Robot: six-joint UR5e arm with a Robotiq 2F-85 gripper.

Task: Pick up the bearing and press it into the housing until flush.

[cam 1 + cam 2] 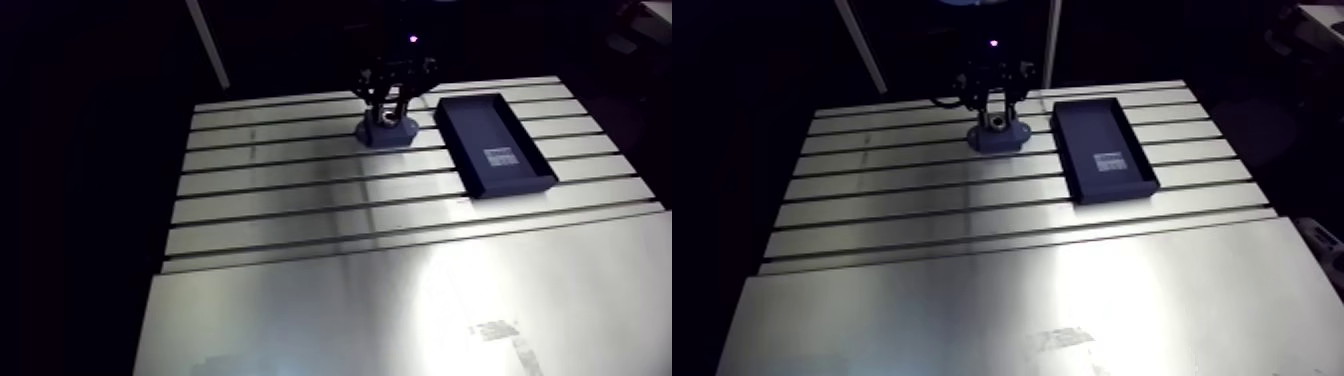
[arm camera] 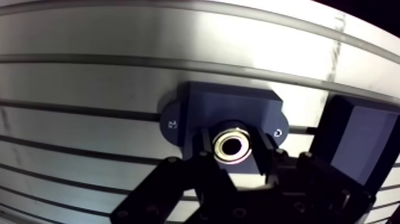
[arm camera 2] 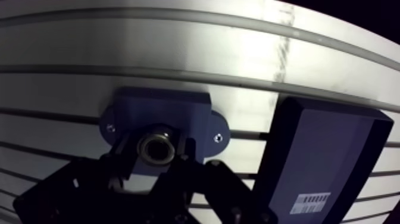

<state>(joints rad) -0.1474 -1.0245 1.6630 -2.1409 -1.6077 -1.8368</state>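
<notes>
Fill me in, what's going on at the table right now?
The arm's hand is down at the dark blue housing on the slotted table. Its two fingers are closed on the metal bearing, which sits at the housing's bore. Whether the bearing is pressed in flush can't be told from these views. A dark tray with a label lies beside the housing, apart from it.

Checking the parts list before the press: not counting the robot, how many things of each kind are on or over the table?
Dark blue housing: 1
Metal bearing: 1
Dark tray with a white label: 1
Total: 3
</notes>
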